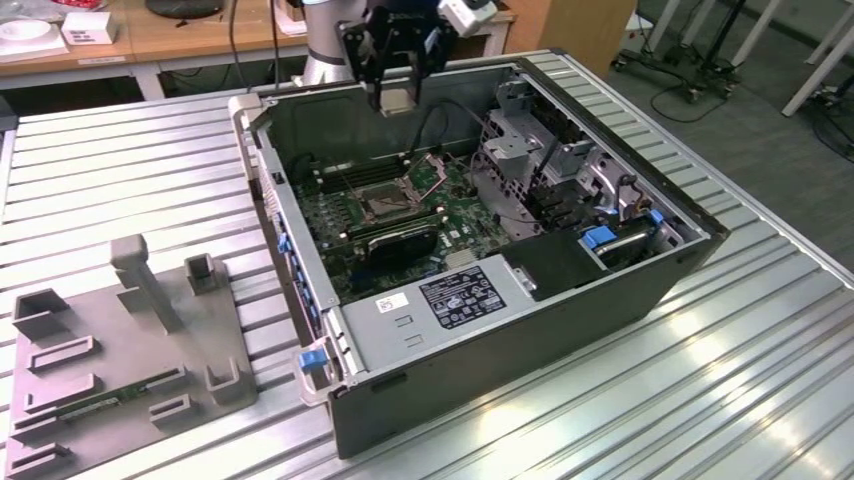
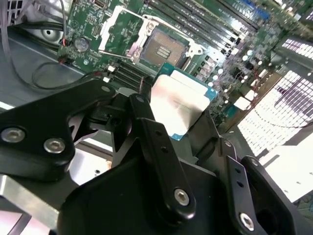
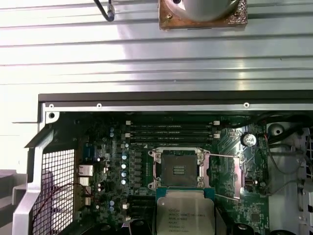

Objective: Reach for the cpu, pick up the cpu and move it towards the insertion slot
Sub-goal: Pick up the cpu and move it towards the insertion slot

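Note:
My gripper (image 1: pixel 396 82) hangs over the far rim of the open computer case (image 1: pixel 641 300), shut on the cpu (image 1: pixel 396 100), a thin pale silvery square. In the second wrist view the cpu (image 2: pixel 180 98) sits between the black fingers (image 2: pixel 146 122), tilted above the motherboard. The insertion slot (image 1: pixel 379 204), a dark square socket in a silvery frame with its load plate swung open, lies on the board below. In both wrist views the cpu (image 3: pixel 185 213) is just beside the slot (image 3: pixel 179 169) (image 2: pixel 164 48), above it and apart from it.
Memory slots (image 3: pixel 171 129) run along one side of the socket. A drive cage (image 1: pixel 534 150) and the power supply (image 1: pixel 454 295) fill the case's right and front. A grey plastic tray (image 1: pixel 120 370) holding a green memory stick (image 1: pixel 94 408) lies on the slatted metal table (image 1: pixel 747 380).

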`<action>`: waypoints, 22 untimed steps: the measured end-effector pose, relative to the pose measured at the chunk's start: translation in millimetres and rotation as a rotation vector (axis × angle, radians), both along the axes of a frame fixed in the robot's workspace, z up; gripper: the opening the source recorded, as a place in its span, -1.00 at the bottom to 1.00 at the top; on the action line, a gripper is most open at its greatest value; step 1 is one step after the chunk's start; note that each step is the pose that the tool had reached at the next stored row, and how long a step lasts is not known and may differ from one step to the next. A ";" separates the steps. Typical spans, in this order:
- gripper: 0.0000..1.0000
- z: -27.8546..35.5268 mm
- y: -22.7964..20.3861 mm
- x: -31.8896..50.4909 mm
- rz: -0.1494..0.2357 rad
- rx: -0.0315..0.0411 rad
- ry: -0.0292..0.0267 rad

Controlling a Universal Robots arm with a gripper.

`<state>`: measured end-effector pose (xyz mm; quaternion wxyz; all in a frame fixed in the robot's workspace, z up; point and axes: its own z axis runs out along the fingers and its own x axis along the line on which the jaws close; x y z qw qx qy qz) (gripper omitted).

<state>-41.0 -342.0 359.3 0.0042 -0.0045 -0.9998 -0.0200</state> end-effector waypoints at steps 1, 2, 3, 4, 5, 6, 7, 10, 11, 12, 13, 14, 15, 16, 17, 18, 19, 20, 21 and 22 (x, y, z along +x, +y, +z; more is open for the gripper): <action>0.09 -0.4 1.6 0.0 -0.002 0.0000 0.0001; 0.09 -1.0 3.5 0.0 -0.003 0.0000 0.0001; 0.09 -1.4 5.6 0.0 -0.004 0.0000 0.0003; 0.09 -2.0 8.1 0.0 -0.004 0.0000 0.0003; 0.09 -2.5 10.2 0.0 -0.004 0.0000 0.0002; 0.09 -2.9 11.9 0.0 -0.004 0.0000 0.0002; 0.09 -3.2 12.4 0.0 -0.005 0.0001 0.0002; 0.09 -3.3 12.4 -0.3 -0.004 -0.0002 0.0004; 0.09 -3.4 12.4 -0.6 -0.005 -0.0001 0.0003; 0.09 -3.5 12.4 -0.7 -0.005 0.0000 0.0002; 0.09 -3.7 12.5 -0.7 -0.005 0.0001 0.0002; 0.09 -4.0 12.7 -0.7 -0.005 0.0003 0.0001; 0.09 -4.1 12.9 -0.7 -0.005 0.0002 0.0001; 0.09 -4.2 13.0 -0.7 -0.005 0.0001 0.0002; 0.09 -4.2 13.0 -0.8 -0.005 0.0001 0.0002; 0.09 -4.1 13.0 -0.8 -0.005 0.0000 0.0002; 0.09 -4.5 13.1 -0.7 -0.005 0.0000 0.0003; 0.09 -4.7 13.2 -0.8 -0.005 0.0000 0.0002; 0.09 -4.8 13.2 -0.7 -0.005 0.0000 0.0003; 0.09 -4.8 13.2 -0.7 -0.005 0.0000 0.0003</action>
